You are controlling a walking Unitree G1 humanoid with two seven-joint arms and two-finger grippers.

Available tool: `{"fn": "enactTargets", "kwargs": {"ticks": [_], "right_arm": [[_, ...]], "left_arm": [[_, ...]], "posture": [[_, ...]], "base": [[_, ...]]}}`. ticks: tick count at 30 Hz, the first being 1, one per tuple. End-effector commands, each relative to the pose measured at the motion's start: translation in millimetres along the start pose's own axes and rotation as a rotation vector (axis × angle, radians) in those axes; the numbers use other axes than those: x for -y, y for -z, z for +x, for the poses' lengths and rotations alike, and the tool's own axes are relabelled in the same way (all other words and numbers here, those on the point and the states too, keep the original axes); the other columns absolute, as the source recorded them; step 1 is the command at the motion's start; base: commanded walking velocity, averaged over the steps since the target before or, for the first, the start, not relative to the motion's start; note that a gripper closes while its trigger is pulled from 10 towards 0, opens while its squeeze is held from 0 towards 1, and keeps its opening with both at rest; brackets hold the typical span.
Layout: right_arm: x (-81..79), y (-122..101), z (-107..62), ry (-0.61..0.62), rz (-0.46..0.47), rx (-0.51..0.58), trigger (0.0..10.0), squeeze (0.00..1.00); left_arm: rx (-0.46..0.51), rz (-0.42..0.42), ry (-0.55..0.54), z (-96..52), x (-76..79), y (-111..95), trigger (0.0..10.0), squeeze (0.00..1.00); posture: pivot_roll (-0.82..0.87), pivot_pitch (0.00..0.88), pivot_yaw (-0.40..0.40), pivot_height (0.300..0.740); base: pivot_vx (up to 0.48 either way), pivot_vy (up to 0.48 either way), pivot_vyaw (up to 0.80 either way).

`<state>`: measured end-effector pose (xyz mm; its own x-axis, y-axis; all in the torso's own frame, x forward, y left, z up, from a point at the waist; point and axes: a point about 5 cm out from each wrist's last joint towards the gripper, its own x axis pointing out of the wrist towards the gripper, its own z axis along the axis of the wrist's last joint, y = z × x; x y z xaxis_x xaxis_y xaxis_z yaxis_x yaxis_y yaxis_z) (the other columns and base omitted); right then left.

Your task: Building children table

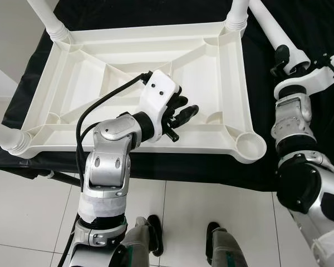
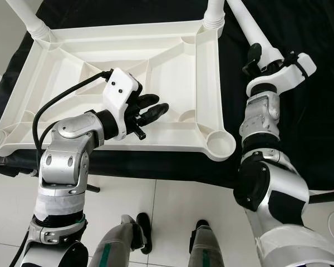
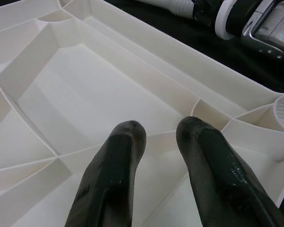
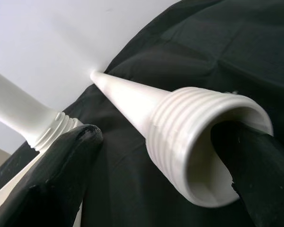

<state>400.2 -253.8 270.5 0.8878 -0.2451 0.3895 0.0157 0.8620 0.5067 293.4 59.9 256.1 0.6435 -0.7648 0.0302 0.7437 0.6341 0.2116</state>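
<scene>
A white plastic table top [image 1: 235, 83] lies upside down on a black cloth. White legs stand in its far left [image 1: 51, 21], far right [image 1: 237, 12] and near left [image 1: 5, 137] corners. The near right socket [image 1: 249, 146] holds nothing. My left gripper [image 1: 188, 107] hovers open over the ribbed underside, with nothing between its fingers [image 3: 125, 142]. A loose white leg [image 1: 267, 23] lies on the cloth to the right of the top. My right gripper [image 1: 284, 58] is open and straddles that leg's threaded end [image 4: 199, 142]; one finger [image 4: 61, 165] stands clear of it.
The black cloth [image 1: 317, 28] covers a low support and hangs over its near edge. White floor tiles [image 1: 222, 206] lie below it, with my feet [image 1: 155, 233] close to that edge. A pale wall [image 1: 11, 33] rises at the far left.
</scene>
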Motion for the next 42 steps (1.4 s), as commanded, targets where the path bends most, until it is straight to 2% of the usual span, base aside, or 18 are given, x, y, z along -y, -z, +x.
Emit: {"fn": "enactTargets", "kwargs": {"ticks": [1,4,5,6,7,18,23,34,39,42], "right_arm": [[-3.5,9.2,-0.1,-0.001,-0.017,-0.058,5.8,0.00],[-4.8,8.3,1.4,-0.006,-0.022,-0.068,5.8,0.00],[-6.4,6.7,3.2,-0.014,-0.021,-0.073,3.5,0.00],[-6.4,6.7,3.2,-0.014,-0.021,-0.073,3.5,0.00],[-10.6,1.2,6.5,-0.051,-0.032,-0.062,0.0,0.00],[-16.3,-7.1,7.7,-0.121,-0.004,0.010,0.0,0.00],[-18.5,-9.6,4.4,-0.189,-0.062,0.049,0.0,0.00],[-13.1,-6.8,-3.6,-0.216,-0.130,0.068,0.0,0.00],[-8.3,-6.7,-7.3,-0.210,-0.150,0.081,0.0,0.00],[-8.0,-10.7,-8.6,-0.213,-0.158,0.117,0.0,0.00]], "left_arm": [[0.008,-0.051,-0.287,-2.0,-7.2,2.3,10.0,0.00],[0.007,-0.052,-0.288,-2.0,-7.3,2.3,10.0,0.00],[0.007,-0.051,-0.290,-2.0,-7.4,2.2,10.0,0.00],[0.007,-0.051,-0.290,-2.0,-7.4,2.2,10.0,0.00],[0.004,-0.052,-0.293,-2.6,-7.4,2.3,10.0,0.00],[-0.006,-0.061,-0.306,-2.9,-6.8,3.4,10.0,0.00],[-0.009,-0.056,-0.303,-2.4,-6.6,5.9,10.0,0.00],[0.000,-0.050,-0.272,-1.1,-4.4,6.8,10.0,0.00],[0.033,-0.063,-0.239,-2.2,-1.8,1.6,10.0,0.00],[0.071,-0.053,-0.211,-2.0,-0.5,-7.1,10.0,0.00]], "posture": [[0.10,0.299,0.166,0.740],[0.11,0.299,0.167,0.740],[0.11,0.299,0.167,0.740],[0.11,0.299,0.167,0.740],[0.11,0.301,0.166,0.740],[0.11,0.307,0.151,0.740],[0.09,0.298,0.131,0.740],[0.07,0.274,0.109,0.740],[0.06,0.256,0.102,0.740],[0.05,0.217,0.089,0.740]], "base": [[0.000,0.000,0.00],[0.000,0.000,0.00],[0.000,0.000,0.00],[0.000,0.000,0.00],[0.000,0.000,0.00],[0.000,0.000,0.00],[0.000,0.000,0.00],[0.000,0.000,0.00],[0.000,0.000,0.00],[0.000,0.000,0.00]]}}
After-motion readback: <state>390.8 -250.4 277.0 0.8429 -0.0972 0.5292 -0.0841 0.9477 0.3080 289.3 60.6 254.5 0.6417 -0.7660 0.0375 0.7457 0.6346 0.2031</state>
